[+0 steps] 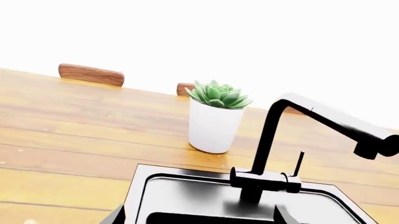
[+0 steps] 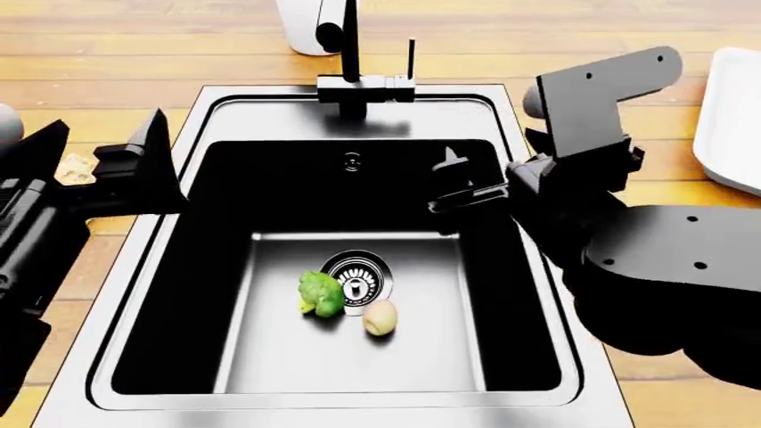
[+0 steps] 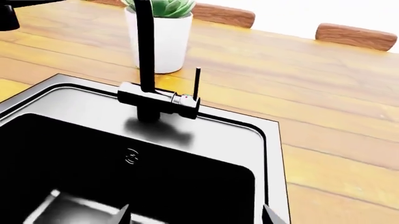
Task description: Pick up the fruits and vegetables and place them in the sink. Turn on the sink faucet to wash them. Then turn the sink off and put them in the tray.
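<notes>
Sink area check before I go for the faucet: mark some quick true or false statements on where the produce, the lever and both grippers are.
1. The broccoli and the apple both lie in the sink near the drain. True.
2. Water is running from the faucet. False: no stream shows in any view.
3. The right gripper is closed on the lever. False: it hangs over the basin, apart from the lever, holding nothing.
4. The tray holds the apple. False: only its edge shows on the robot's right, and the apple is in the sink.
5. The left gripper sits at the sink's left rim, empty. True.
</notes>
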Robot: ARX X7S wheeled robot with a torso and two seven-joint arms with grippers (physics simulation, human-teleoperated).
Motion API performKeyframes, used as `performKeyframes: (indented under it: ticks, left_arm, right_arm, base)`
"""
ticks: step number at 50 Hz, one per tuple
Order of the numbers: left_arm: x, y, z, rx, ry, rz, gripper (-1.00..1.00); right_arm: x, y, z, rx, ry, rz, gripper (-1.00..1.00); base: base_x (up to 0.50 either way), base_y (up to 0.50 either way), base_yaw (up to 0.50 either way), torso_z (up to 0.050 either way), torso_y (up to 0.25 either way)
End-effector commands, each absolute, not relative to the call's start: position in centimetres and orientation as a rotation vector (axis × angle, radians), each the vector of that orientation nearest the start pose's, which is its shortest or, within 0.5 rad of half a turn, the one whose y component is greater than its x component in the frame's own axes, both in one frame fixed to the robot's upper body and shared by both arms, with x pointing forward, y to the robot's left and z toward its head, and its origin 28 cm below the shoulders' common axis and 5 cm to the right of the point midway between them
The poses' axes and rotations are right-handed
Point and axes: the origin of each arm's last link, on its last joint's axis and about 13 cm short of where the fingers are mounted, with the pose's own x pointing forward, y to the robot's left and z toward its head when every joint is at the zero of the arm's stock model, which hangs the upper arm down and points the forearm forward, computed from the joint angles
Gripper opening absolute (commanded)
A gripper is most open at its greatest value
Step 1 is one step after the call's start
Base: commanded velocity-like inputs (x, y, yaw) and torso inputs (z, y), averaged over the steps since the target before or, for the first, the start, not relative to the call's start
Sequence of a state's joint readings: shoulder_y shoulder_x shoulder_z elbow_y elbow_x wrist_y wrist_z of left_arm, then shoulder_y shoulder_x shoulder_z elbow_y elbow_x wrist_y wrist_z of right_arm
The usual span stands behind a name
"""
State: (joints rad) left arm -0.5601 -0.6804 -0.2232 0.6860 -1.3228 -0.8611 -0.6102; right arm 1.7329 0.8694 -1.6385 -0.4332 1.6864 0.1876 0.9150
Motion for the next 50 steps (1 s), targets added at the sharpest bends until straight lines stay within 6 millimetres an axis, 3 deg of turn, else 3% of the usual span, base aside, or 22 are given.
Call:
performKeyframes:
  ticks: [1, 29, 50]
  left_arm:
    - [20.7, 27.3, 24.7, -0.167, -0.181, -0.110, 1.00]
    - [20.8, 27.7, 25.5, -0.163, -0.213, -0.100, 1.00]
    - [20.9, 27.7, 25.6, -0.159, -0.215, -0.096, 1.00]
  right_arm:
    - [25.3, -7.6, 26.6, -0.224, 0.189, 0.288, 1.00]
    - [30.2, -3.5, 21.8, -0.300, 0.464, 0.433, 1.00]
    - [32.2, -2.6, 18.8, -0.297, 0.584, 0.440, 1.00]
  base:
    - [0.00, 0.00, 0.00, 0.000, 0.000]
    - [0.00, 0.00, 0.00, 0.000, 0.000]
    - [0.00, 0.00, 0.00, 0.000, 0.000]
